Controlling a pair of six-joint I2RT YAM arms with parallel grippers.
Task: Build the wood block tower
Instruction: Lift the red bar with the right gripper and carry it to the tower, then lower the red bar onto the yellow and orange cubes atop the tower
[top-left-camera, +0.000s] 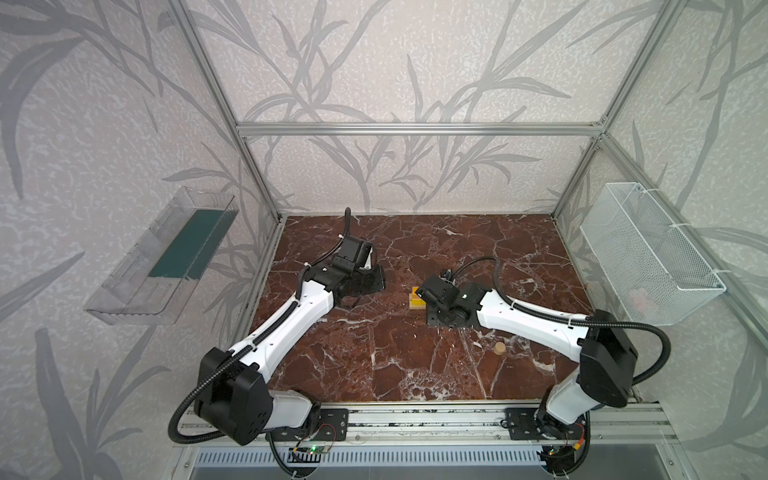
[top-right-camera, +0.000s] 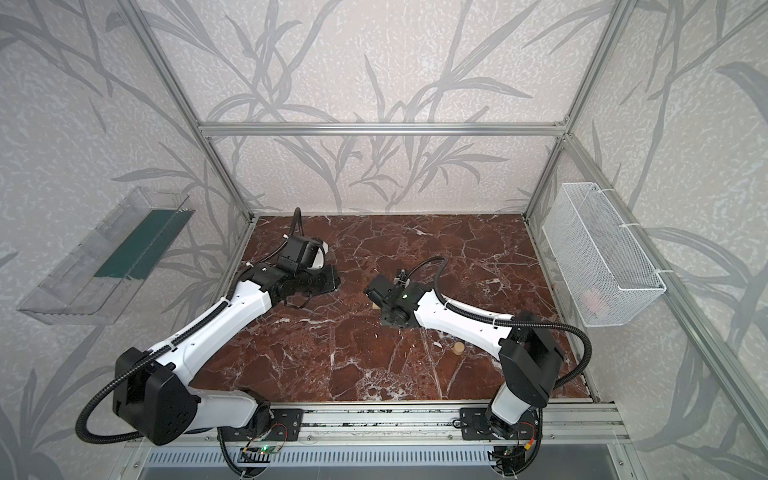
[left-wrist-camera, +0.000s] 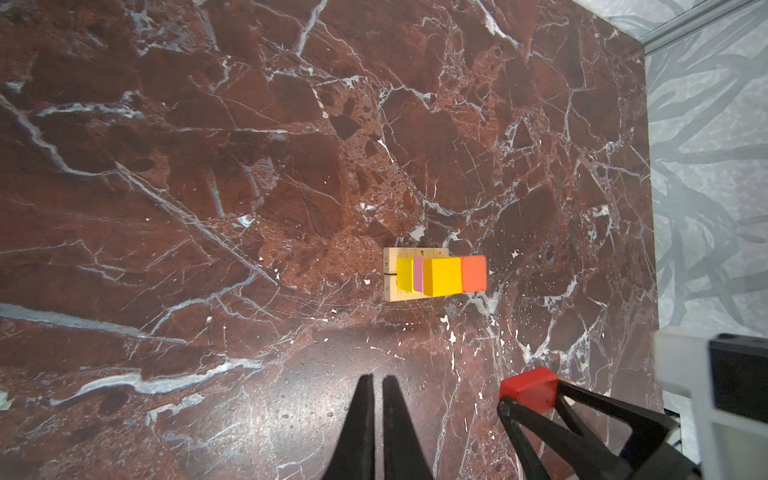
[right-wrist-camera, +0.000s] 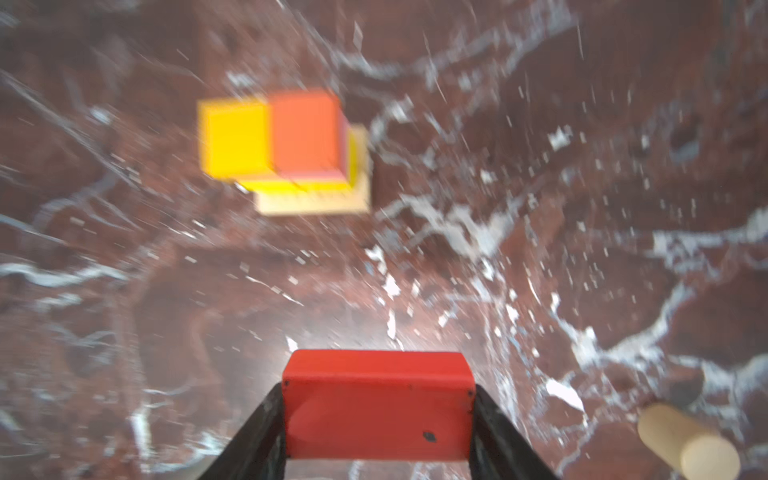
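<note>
The right tool (right-wrist-camera: 378, 388) grips the red brick (right-wrist-camera: 376, 411); the left tool (left-wrist-camera: 377, 379) is closed and empty. The tower (top-left-camera: 415, 306) stands mid-frame in a top view. A crooked or heavy set-down could knock its upper cubes off.

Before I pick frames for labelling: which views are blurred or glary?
Right wrist view: blurred, the tower smeared, only the red brick in the right gripper crisp, glare on the table beside it. Left wrist view: sharp. Both top views: sharp.
</note>
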